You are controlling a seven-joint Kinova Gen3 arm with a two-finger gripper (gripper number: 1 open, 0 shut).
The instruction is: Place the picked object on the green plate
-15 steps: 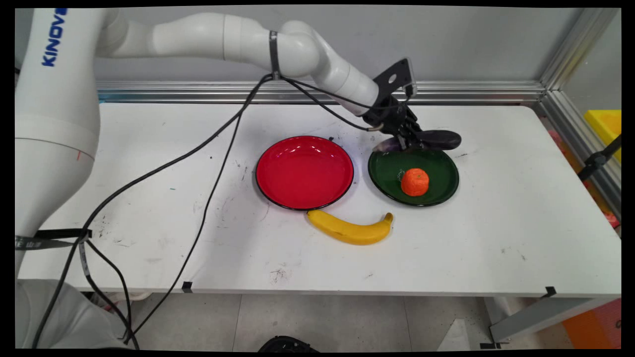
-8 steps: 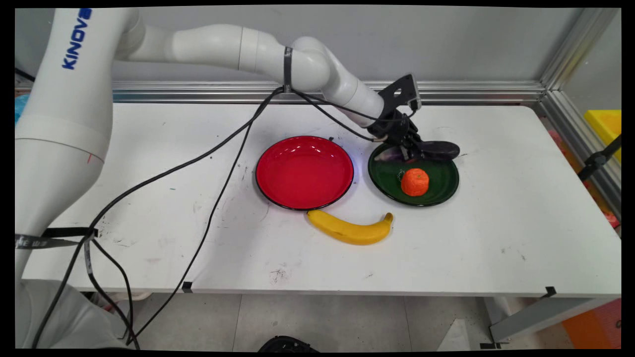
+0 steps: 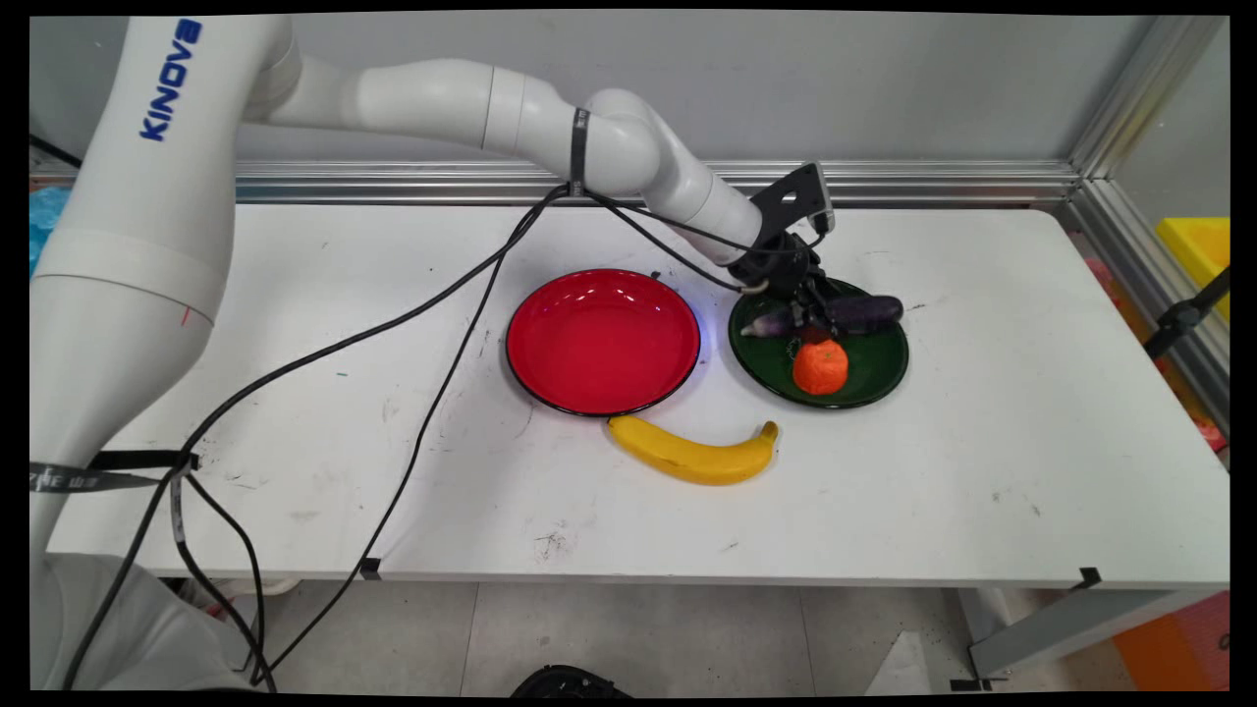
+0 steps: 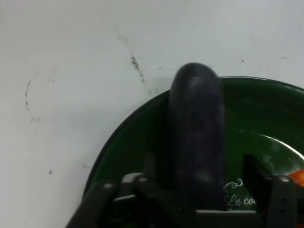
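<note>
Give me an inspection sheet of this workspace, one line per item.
Surface: white table, scuffed with dark marks.
Things: eggplant lying across the green plate, next to an orange on that plate; red plate with nothing on it; banana on the table, touching the red plate's near rim.
Clutter: nothing seen.
Hand: hand low over the green plate, open around the eggplant.
Cables: black cables hang from the arm and trail across the table's left half.
Surroundings: grey wall behind, aluminium rails along the back and right edges, a yellow bin at far right.
</note>
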